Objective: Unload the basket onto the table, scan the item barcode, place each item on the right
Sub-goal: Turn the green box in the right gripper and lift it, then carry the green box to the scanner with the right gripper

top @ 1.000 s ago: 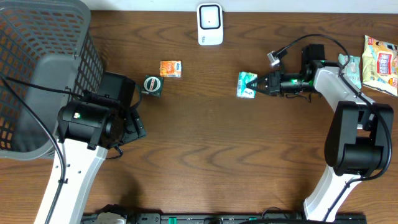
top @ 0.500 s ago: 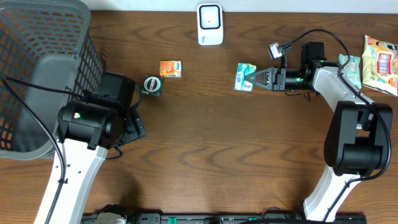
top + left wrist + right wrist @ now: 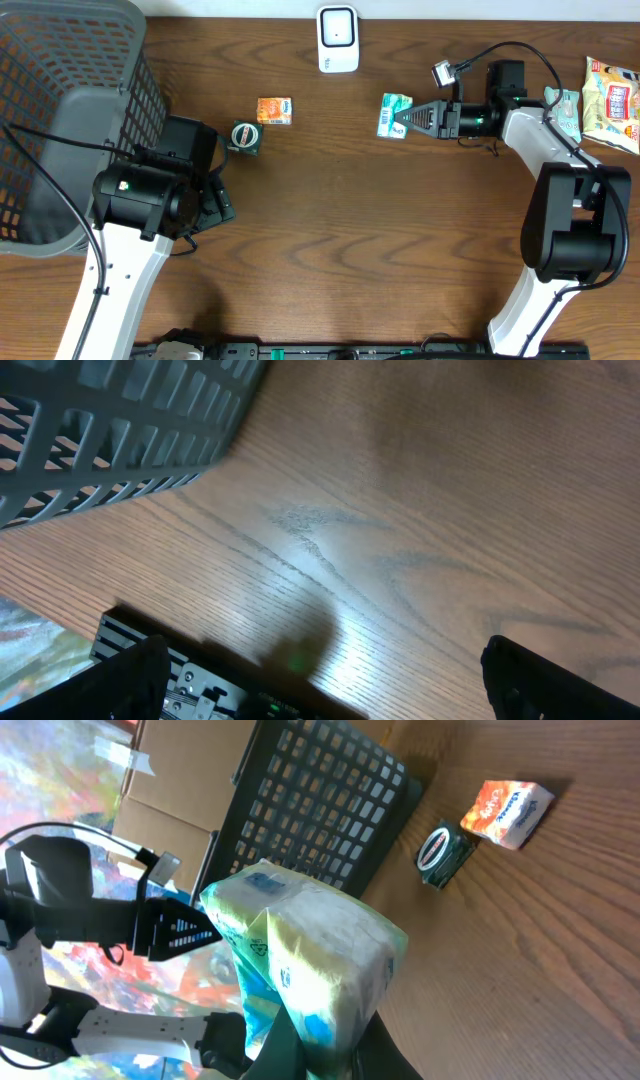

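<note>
The packet [image 3: 393,114] — pinched in the closed right hand [image 3: 405,117], near the scanner [image 3: 338,40] — is best gripped firmly and turned until its barcode is faced squarely to the scanner.

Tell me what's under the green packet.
Only wooden table shows around the green packet in the shut right hand; the spot directly beneath is hidden by the packet itself.

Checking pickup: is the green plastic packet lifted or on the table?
Lifted: right tool clamps the green plastic packet above the wooden table.
</note>
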